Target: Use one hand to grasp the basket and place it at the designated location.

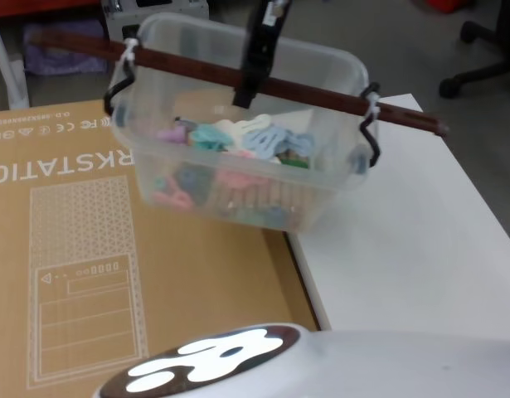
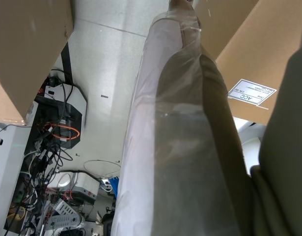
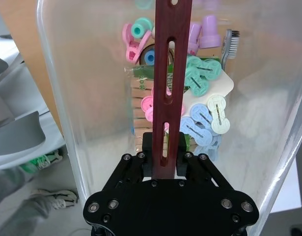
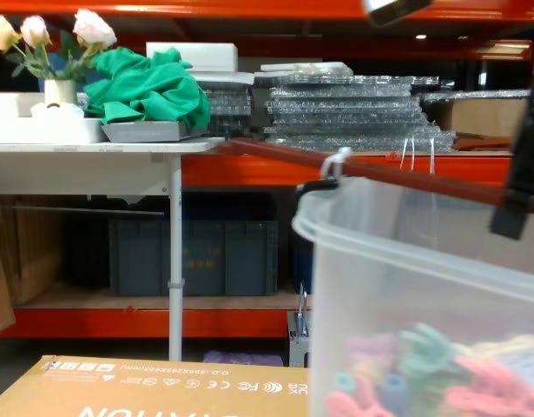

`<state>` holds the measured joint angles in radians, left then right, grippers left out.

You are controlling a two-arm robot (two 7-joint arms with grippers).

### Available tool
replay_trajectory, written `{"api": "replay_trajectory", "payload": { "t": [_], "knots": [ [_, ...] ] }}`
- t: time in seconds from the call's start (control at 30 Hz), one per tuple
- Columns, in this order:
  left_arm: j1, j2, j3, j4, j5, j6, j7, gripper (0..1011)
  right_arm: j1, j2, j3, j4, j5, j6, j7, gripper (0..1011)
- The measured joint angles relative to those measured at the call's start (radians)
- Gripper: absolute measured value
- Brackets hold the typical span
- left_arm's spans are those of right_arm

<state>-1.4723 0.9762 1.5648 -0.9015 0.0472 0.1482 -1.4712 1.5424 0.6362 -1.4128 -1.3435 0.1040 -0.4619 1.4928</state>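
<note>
Carrying this load well looks like a matter of killing any swing. The right gripper reaches down from above with its jaws clamped on the dark reddish bar handle, about midway between the white ties. In the right wrist view the black fingers pinch the slotted bar from both sides. The basket appears to hang clear of the surface, over the right edge of the cardboard carton where it meets the white table. Loose coloured pegs and clips lie heaped in its bottom.

The pinch is narrow and the tub can pivot about the bar, so a slow, even traverse with the wrist level should stop the handle twisting or sliding in the jaws. No marker for the target spot is visible — the bare table near its left edge seems the likely place. The descent should be straight down, and the jaws should open only once the whole base rests flat, not half on the carton's edge. The left arm looks parked low, off the work.
</note>
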Motion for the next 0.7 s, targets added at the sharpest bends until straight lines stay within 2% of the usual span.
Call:
{"api": "replay_trajectory", "payload": {
  "t": [0.1,0.33,0.47,0.67,0.7],
  "knots": [
    [0.0,0.0,0.0,0.0,0.0,0.0,0.0,0,-0.005,0.06,0.013,-0.056,-0.005,0.053,-0.006,239],
    [0.0,0.0,0.0,0.0,0.0,0.0,0.0,0,-0.015,0.134,0.031,-0.122,-0.01,0.115,-0.009,239],
    [0.0,0.0,0.0,0.0,0.0,0.0,0.0,0,-0.022,0.193,0.044,-0.174,-0.012,0.158,-0.009,239],
    [0.0,0.0,0.0,0.0,0.0,0.0,0.0,0,-0.029,0.233,0.057,-0.207,-0.018,0.186,-0.007,240],
    [0.0,0.0,0.0,0.0,0.0,0.0,0.0,0,-0.034,0.25,0.063,-0.221,-0.02,0.2,-0.009,239]
  ]
}}
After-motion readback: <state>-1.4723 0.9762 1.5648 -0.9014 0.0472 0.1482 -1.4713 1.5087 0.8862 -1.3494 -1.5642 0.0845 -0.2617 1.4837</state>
